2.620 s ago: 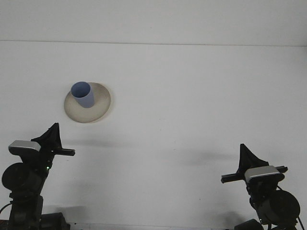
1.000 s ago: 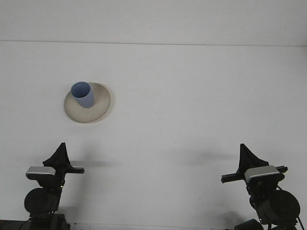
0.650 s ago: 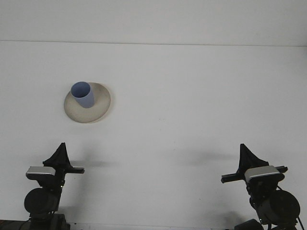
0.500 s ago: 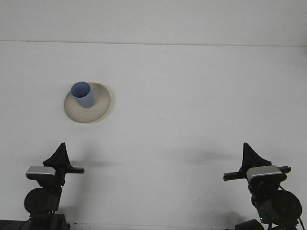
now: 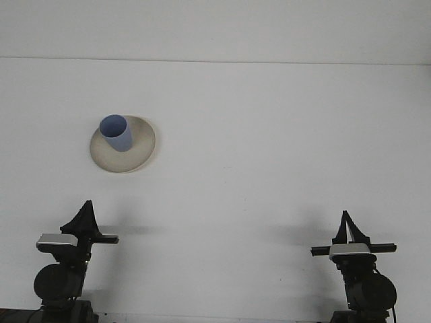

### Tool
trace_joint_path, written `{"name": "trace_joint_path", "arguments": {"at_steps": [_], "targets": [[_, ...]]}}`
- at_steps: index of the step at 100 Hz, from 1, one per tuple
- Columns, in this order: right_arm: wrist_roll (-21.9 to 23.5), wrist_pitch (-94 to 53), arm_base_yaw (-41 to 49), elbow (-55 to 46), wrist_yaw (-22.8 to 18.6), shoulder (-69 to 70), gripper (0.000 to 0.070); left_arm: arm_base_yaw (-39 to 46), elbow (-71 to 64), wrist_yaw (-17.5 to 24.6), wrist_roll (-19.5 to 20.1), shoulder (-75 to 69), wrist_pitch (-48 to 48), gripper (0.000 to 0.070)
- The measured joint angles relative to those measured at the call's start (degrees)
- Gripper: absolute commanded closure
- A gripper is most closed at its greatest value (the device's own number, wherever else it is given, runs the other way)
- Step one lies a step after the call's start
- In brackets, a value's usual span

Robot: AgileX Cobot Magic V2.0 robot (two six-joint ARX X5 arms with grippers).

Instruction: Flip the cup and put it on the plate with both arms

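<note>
A blue cup (image 5: pixel 116 133) stands upright, mouth up, on the left part of a beige plate (image 5: pixel 139 149) at the table's left middle. Far short of the plate, near the front edge, my left gripper (image 5: pixel 86 204) is low with its tips tapering together to a point, shut and holding nothing. At the front right my right gripper (image 5: pixel 346 214) points straight ahead, also shut and holding nothing. Neither gripper touches the cup or the plate.
The white table (image 5: pixel 269 148) runs back to a pale wall; its far edge is a line across the top of the view. Only the two arm bases stand at the front edge.
The left arm drew back and down to the front edge early on, then stayed still. In the last half second the right gripper turned to face straight ahead and sank well down.
</note>
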Motion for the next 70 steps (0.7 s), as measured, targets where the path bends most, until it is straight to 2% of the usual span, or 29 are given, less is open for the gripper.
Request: {"name": "trace_joint_path", "arguments": {"at_steps": [13,70], "targets": [[-0.7,-0.8,0.0,-2.2,1.3,0.0,0.0697,0.0,0.0,0.0,0.0,0.0,-0.1,0.0686],[-0.8,0.3,0.0,-2.2,1.3,-0.1,0.0697,0.0,0.0,0.0,0.0,0.0,0.0,0.0686]]}}
